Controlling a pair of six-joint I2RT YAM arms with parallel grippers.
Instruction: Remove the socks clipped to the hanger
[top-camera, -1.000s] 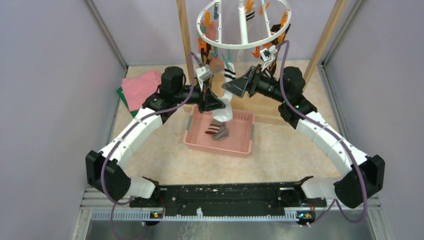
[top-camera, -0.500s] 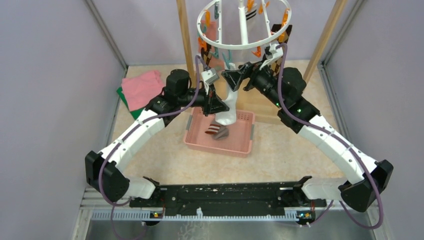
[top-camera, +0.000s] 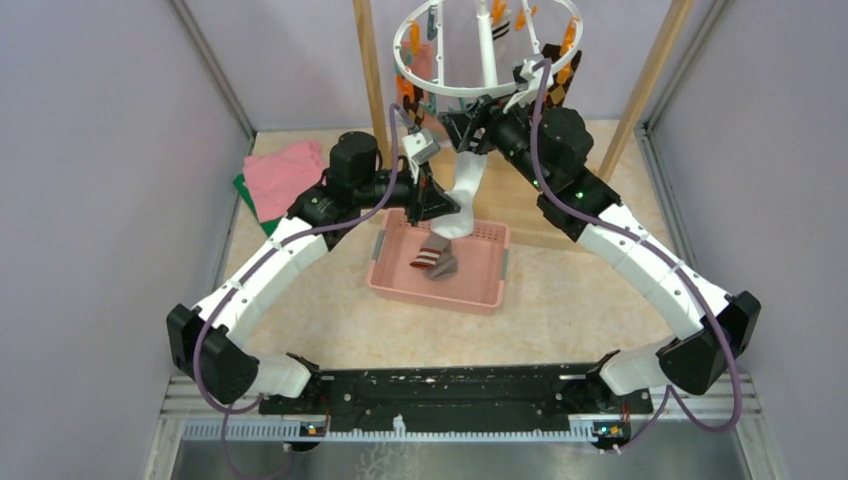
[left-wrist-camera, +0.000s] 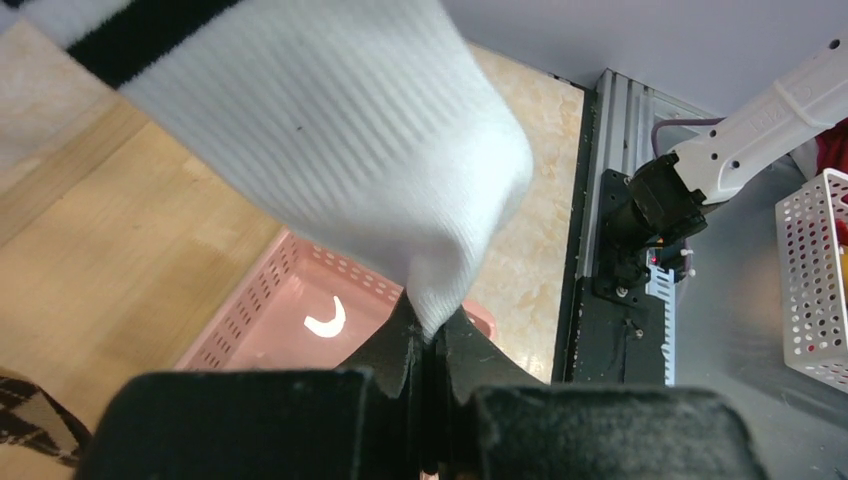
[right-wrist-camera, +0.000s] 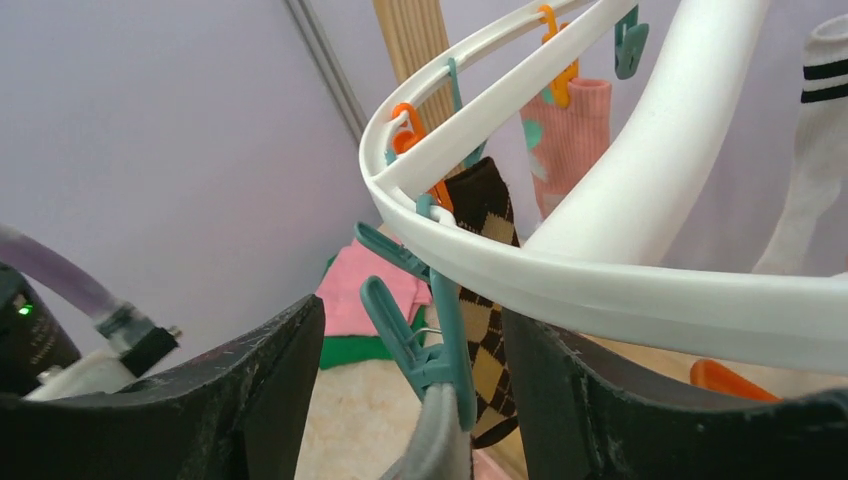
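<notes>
The white ring hanger (top-camera: 480, 90) hangs at the top centre with orange and teal clips. A white sock with black cuff stripes (top-camera: 462, 195) hangs from a teal clip (right-wrist-camera: 440, 340). My left gripper (top-camera: 432, 205) is shut on the toe of that sock (left-wrist-camera: 350, 140), above the pink basket (top-camera: 440, 288). My right gripper (right-wrist-camera: 415, 350) is open, its fingers (right-wrist-camera: 270, 390) on either side of the teal clip holding the sock's grey cuff (right-wrist-camera: 435, 450). An argyle sock (right-wrist-camera: 485, 290) and a pink sock (right-wrist-camera: 570, 130) hang behind. A striped sock (top-camera: 433, 262) lies in the basket.
Wooden posts (top-camera: 368, 70) stand on both sides of the hanger. Folded pink and green cloths (top-camera: 282, 178) lie at the back left. Another white striped sock (right-wrist-camera: 815, 150) hangs at the right in the right wrist view. Purple walls enclose the workspace.
My right arm has risen and moved back toward the hanger, bringing its open gripper up around the teal clip under the ring. My left gripper keeps its hold on the sock's toe.
</notes>
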